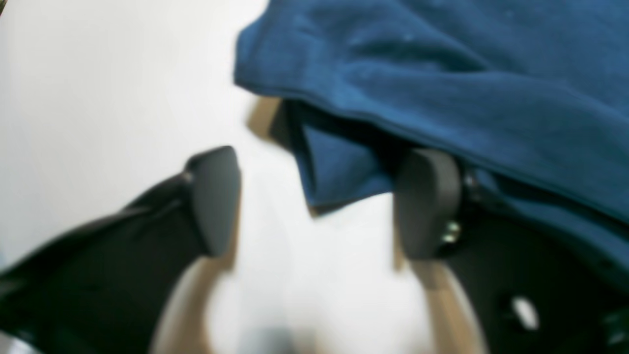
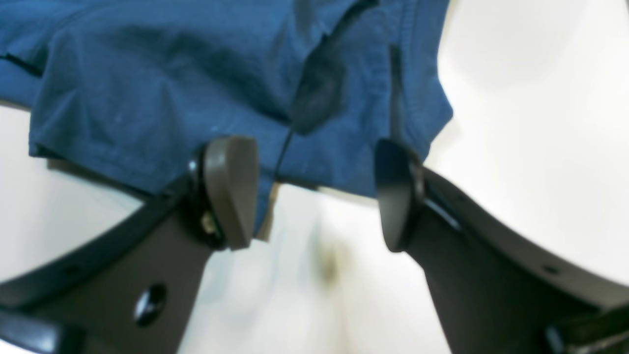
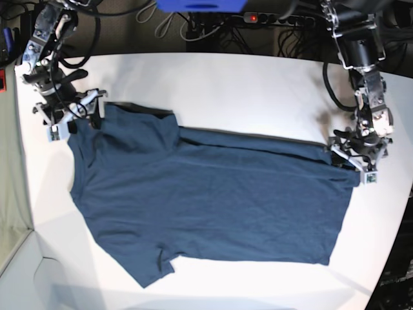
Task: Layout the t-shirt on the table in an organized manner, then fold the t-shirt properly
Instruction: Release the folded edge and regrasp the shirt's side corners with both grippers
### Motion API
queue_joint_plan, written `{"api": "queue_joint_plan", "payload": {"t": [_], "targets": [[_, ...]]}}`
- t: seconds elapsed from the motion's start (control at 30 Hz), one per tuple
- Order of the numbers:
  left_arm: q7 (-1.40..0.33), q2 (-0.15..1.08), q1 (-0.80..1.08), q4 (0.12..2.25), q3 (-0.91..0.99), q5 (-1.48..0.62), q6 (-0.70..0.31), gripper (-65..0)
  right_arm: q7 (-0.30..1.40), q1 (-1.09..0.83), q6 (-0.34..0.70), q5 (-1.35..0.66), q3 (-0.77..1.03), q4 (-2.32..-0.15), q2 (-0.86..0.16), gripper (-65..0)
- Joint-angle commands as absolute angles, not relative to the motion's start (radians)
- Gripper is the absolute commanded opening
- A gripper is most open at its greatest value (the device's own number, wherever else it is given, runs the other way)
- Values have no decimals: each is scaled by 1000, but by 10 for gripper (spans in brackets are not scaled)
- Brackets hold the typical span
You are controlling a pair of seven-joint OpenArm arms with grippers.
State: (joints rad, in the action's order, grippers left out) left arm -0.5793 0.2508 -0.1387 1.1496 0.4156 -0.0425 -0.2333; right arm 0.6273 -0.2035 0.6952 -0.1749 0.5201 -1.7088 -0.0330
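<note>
The dark navy t-shirt (image 3: 213,200) lies spread across the white table (image 3: 245,90), collar end toward the base view's left and hem toward its right. My left gripper (image 3: 352,158) stands at the hem's far corner. In the left wrist view its jaws (image 1: 322,201) are apart, with a folded corner of the t-shirt (image 1: 442,73) reaching between them and one finger (image 1: 427,201) under the cloth edge. My right gripper (image 3: 71,116) is at the shoulder end. Its jaws (image 2: 312,194) are wide apart around the edge of the t-shirt (image 2: 172,73), not pinching it.
Cables and a power strip (image 3: 258,18) lie behind the table's far edge. The table's curved edge runs close to the left arm (image 3: 361,58) on the right. A grey floor strip (image 3: 13,194) shows past the table's left side.
</note>
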Motion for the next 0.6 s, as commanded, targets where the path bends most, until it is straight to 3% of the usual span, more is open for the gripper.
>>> {"api": "queue_joint_plan", "payload": {"t": [0.0, 0.17, 0.3, 0.43, 0.57], "targets": [[-572, 263, -154, 1162, 418, -41, -234, -271, 604, -199, 698, -186, 533, -1730, -42, -269], [-572, 263, -154, 1162, 418, -42, -234, -476, 604, -193, 698, -189, 561, -1730, -42, -269], [-572, 263, -153, 1178, 423, -41, -234, -543, 604, -186, 698, -186, 568, -1730, -42, -269], [-572, 266, -153, 1178, 424, -41, -234, -650, 604, -185, 698, -183, 567, -1721, -44, -267], [-572, 282, -151, 1178, 424, -41, -234, -649, 596, -170, 698, -183, 567, -1682, -48, -267]]}}
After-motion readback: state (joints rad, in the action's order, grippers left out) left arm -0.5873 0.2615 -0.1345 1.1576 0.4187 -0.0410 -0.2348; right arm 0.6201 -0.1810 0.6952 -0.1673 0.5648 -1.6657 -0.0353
